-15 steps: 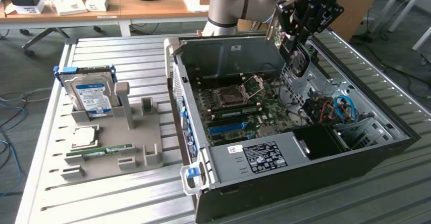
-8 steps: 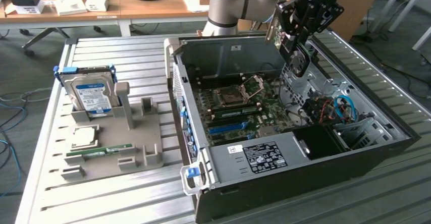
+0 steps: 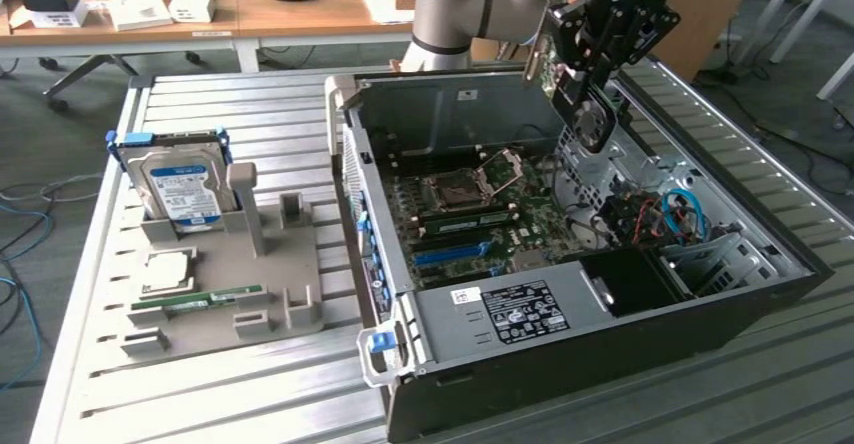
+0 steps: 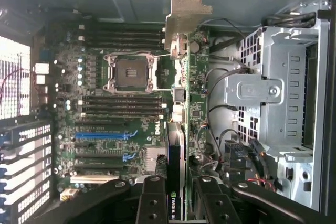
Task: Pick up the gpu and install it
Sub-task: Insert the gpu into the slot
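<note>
In the wrist view, the gpu (image 4: 194, 103) is gripped edge-on by the gripper (image 4: 180, 195) and held over the open computer case (image 4: 105, 1).

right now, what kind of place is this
Probably a robotics lab: an open computer case on a slatted metal table, the gripper holding the gpu over it, wooden office desks behind.

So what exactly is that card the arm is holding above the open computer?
It is the gpu, a slim card seen edge-on in the wrist view. It has a green circuit board dotted with small parts, a black cooler with green lettering, and a bent metal bracket at its far end. The gripper is clamped on it and holds it above the motherboard.
</note>
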Motion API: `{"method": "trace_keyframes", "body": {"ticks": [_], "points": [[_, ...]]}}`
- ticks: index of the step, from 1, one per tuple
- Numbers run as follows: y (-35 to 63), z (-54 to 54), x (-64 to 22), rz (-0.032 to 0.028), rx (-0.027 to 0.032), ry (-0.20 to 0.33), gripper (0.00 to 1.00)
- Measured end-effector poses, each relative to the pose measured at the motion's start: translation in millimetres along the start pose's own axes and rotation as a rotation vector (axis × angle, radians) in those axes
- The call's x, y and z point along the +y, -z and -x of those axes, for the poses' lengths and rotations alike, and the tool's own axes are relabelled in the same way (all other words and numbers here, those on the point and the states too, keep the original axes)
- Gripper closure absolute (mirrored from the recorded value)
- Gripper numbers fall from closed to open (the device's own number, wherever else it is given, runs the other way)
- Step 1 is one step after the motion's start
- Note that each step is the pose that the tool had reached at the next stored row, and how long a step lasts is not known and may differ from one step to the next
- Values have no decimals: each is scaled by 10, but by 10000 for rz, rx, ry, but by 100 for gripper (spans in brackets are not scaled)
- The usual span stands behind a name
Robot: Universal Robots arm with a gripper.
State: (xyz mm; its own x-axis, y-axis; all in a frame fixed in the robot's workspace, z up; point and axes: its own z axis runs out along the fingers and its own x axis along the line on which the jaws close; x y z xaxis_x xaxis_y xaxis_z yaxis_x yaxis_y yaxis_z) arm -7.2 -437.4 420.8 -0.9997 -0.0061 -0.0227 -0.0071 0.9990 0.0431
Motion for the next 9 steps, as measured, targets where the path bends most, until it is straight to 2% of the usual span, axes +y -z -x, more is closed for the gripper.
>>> {"method": "trace_keyframes", "body": {"ticks": [9], "points": [[2,-8,0,-174,56,1125,74]]}}
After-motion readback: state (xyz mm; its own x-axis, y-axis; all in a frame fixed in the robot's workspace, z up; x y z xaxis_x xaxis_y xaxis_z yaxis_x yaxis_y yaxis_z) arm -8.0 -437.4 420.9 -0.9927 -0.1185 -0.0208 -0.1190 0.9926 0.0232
